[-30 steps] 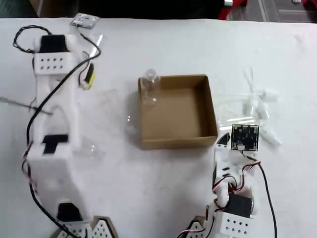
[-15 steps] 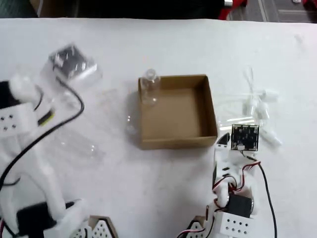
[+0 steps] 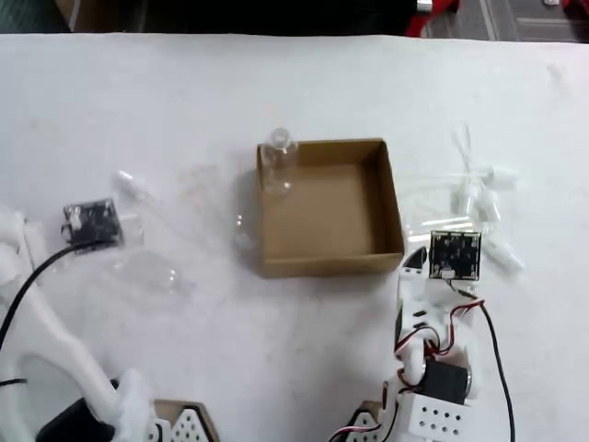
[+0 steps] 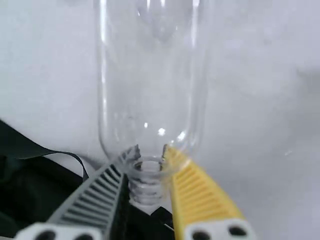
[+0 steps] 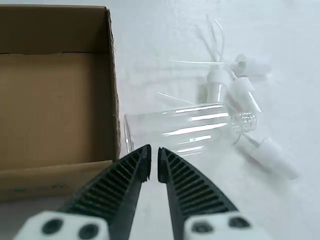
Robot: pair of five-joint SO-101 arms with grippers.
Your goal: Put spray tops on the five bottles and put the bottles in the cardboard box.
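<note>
Left arm (image 3: 51,331) has swung right back from its long reach up the far-left of the table (image 3: 304,83). It's now folded low at the near-left edge, wrist cam board (image 3: 92,224) facing up. Right arm (image 3: 428,313), box and tops haven't budged.

Left gripper (image 4: 149,152) is clamped on a clear bottle (image 4: 150,75). Grey and yellow fingers pinch the threaded neck from both sides, neck bare, and the body sticks straight out ahead of the pincer, clear right through.

Cardboard box (image 3: 322,265) sits mid-table, open side up, bare cardboard floor showing across it. Second bottle (image 3: 278,157) stands upright at the box's far-left corner, neck bare. Can't tell if it's inside that corner or just outside the wall.

Right of the box, a third bottle (image 5: 185,127) lies on its side, base just beside the box's right wall (image 5: 114,75), neck pointing away from the box. Spray tops (image 5: 235,82), white heads w/ thin dip tubes, lie in a loose heap near that neck. One lone top (image 5: 270,150) lies a bit apart.

Right gripper (image 5: 154,152) hovers by the box's near-right corner. Black fingers nearly together, just a slit btwn them, gripping nothing, tips aimed at the lying bottle's base.

Near-left, a fourth bottle (image 3: 152,272) lies flat close to the left wrist, well apart from the box.
</note>
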